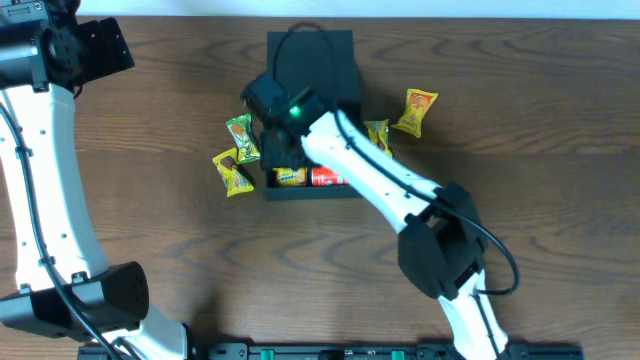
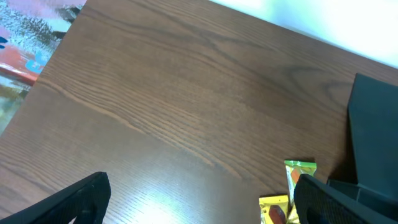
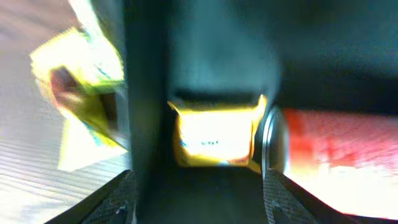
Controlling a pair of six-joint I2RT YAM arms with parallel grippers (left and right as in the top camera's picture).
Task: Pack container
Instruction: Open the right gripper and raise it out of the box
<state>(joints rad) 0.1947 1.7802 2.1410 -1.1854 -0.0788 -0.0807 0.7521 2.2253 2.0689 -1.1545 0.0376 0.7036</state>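
Note:
The black container (image 1: 312, 192) stands open at the table's middle, its flap lid (image 1: 318, 60) folded back. Inside lie a yellow snack packet (image 1: 290, 177) and a red can (image 1: 328, 177). My right gripper (image 1: 272, 150) hangs over the container's left part. In the right wrist view it (image 3: 202, 205) is open, its jaws wide apart with nothing between them. The yellow packet (image 3: 214, 134) lies just past the fingertips, beside the can (image 3: 336, 149) and the container's wall (image 3: 146, 93). My left gripper (image 2: 199, 208) is open over bare table at the far left (image 1: 100, 50).
Loose snack packets lie outside the container: two to its left (image 1: 242, 138) (image 1: 232, 172) and two to its right (image 1: 377, 135) (image 1: 417, 110). The left wrist view catches two packets (image 2: 298, 169) (image 2: 277, 208) beside the container (image 2: 373, 137).

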